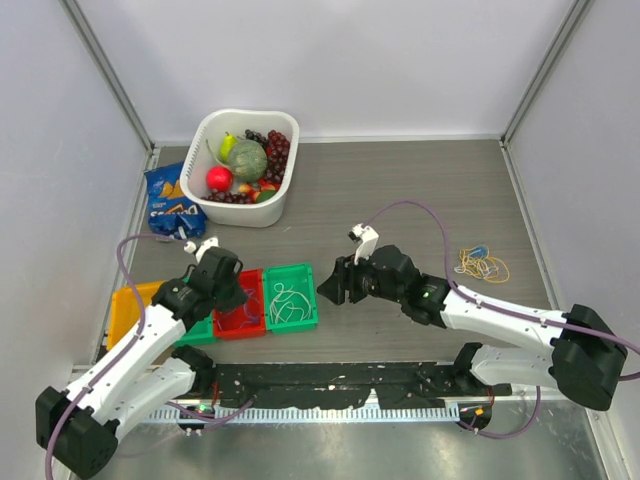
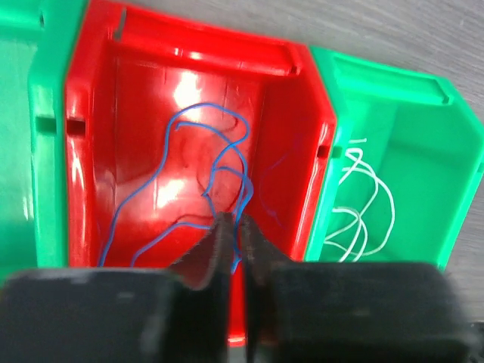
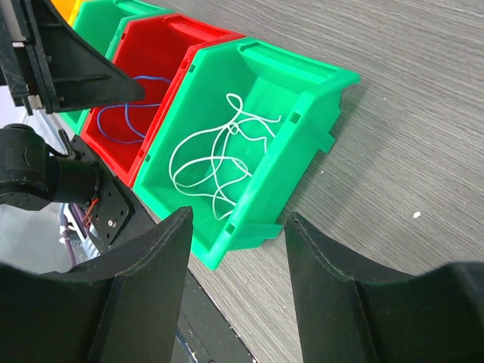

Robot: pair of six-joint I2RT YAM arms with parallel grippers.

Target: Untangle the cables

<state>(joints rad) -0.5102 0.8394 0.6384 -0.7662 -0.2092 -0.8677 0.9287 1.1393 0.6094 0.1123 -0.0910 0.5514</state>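
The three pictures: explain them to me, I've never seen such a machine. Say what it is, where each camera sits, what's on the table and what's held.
Two robot arms are bolted to the near edge of the table. The top view looks down from above and behind them. The other two pictures come from a camera on each wrist, so the dark shapes at the bottom are that arm's own fingers. On the table are a row of small bins, a white tub of fruit, a blue snack bag and a loose tangle of cables. The left gripper is shut inside the red bin, apparently pinching the blue cable. The right gripper is open and empty, near the green bin, which holds a white cable.
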